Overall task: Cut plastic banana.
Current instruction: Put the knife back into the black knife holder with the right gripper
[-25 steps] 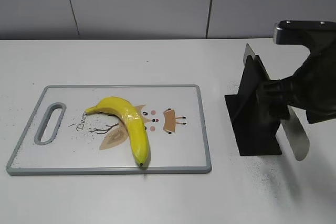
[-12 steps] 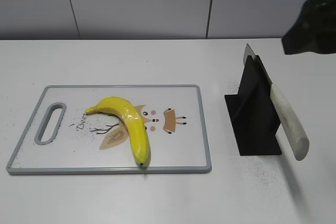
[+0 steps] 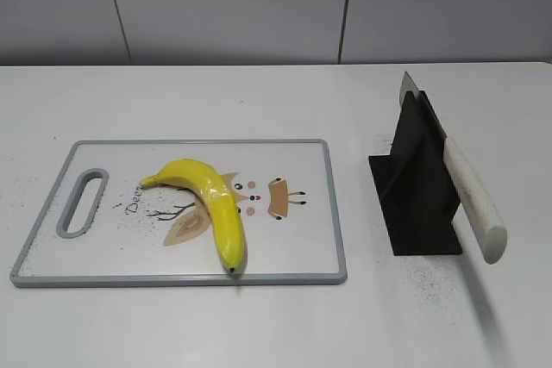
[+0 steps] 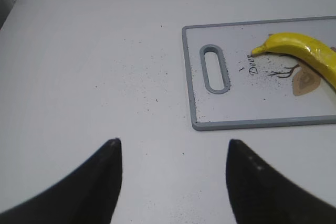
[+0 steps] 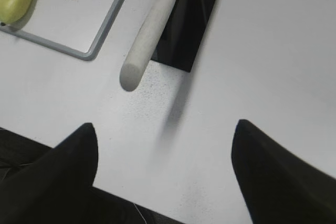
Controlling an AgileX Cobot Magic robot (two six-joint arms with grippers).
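A yellow plastic banana lies in one piece on a white cutting board with a grey rim. A knife with a white handle rests in a black stand to the right of the board, handle end jutting out toward the table's front. My left gripper is open and empty over bare table left of the board; the banana's tip shows in its view. My right gripper is open and empty, back from the knife handle. Neither arm shows in the exterior view.
The board has a slot handle at its left end and a printed deer picture. The table's front edge runs just under my right gripper. Dark specks dot the white table.
My right arm has left the knife and drawn away up and to the right, out of the exterior view. The knife stays in its stand. The banana and board have not moved.
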